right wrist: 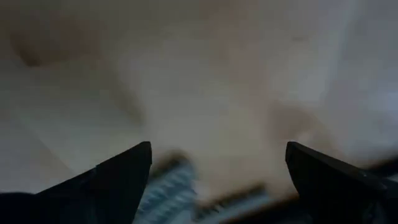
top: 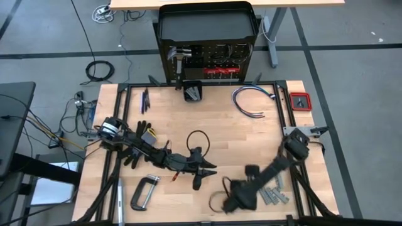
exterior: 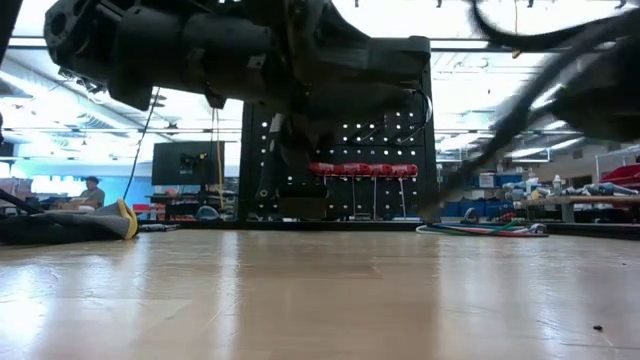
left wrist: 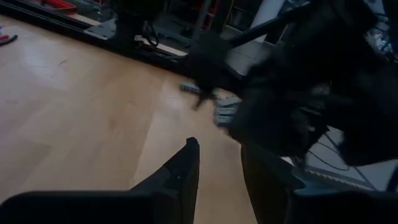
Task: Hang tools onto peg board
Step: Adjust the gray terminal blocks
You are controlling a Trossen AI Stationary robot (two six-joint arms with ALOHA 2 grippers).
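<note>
Pale wood-grain surface (top: 207, 113), framed by black rails. Near edge: the right gripper (top: 221, 202) hangs low over the front of the surface, arm folded back in a dark diagonal toward its base at the right rail. Its fingers (right wrist: 118, 171) stand spread wide with bare wood between them; nothing held. Just beside it lie the grey metal pieces (top: 274, 194), ridged flat strips in a loose cluster near the front right corner.

Left of that, the left gripper (top: 200, 174) reaches in from the left rail, arm stretched low across the wood in a long slant. Its fingers (left wrist: 180, 177) show a narrow gap in the wrist view, with bare wood in it; nothing pinched.

Grey C-clamp (top: 143, 192) lies flat at the front left, well apart from both grippers. Black work glove (top: 143, 133) sits beside the left arm's elbow. A thin black cable loop (top: 197, 140) arches off the left gripper.

Middle of the surface is open wood, free room between the arms and the far rail. Blue-white cable bundle (top: 252, 100) curls at the far right; a small red box (top: 300, 100) beyond it at the rail.

Far edge: the peg board (top: 207, 59), upright black perforated metal panel under a tray top. A steel-headed hammer (top: 180, 56) hangs on its left part; red-handled drivers (exterior: 362, 169) hang in a row at its centre.
</note>
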